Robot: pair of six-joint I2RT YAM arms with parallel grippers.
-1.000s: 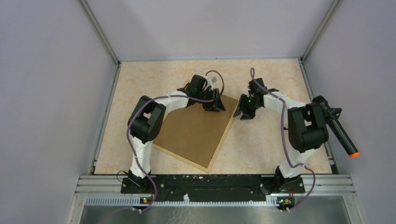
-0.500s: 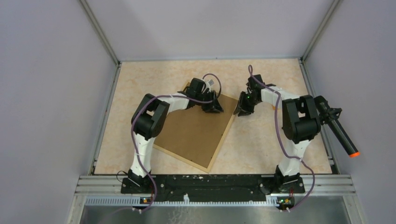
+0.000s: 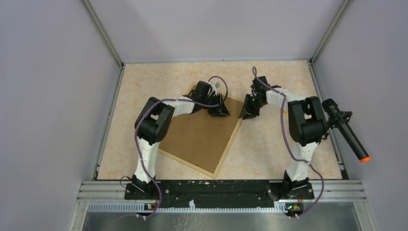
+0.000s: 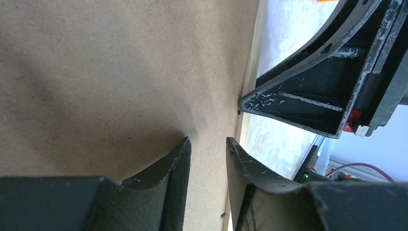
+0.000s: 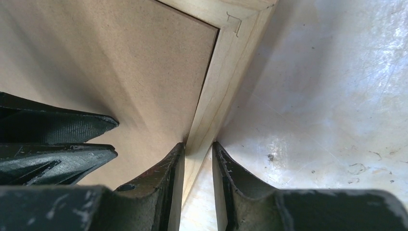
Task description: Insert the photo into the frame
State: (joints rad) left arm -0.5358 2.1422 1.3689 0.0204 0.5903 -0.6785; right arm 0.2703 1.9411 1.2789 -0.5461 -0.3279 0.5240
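Note:
The frame [image 3: 226, 153] lies face down and askew on the table, its brown back [image 3: 199, 137] up inside a light wood rim. The photo is out of view. My left gripper [image 3: 219, 110] hovers tips-down over the back near the far right corner; in the left wrist view its jaws [image 4: 208, 140] stand a little apart with only board behind the gap. My right gripper [image 3: 248, 113] straddles the wood rim [image 5: 216, 86] near that corner. Its fingertips [image 5: 198, 144] touch the rim's inner and outer sides.
A black cylinder with an orange tip [image 3: 349, 137] juts out at the right wall. Grey walls close in three sides, and a metal rail [image 3: 216, 185] runs along the near edge. The two grippers sit close together; left fingers [image 5: 57, 127] show in the right wrist view.
Both pairs of jaws have narrowed. The right gripper has come down onto the frame's right rim; the left gripper moved down over the back.

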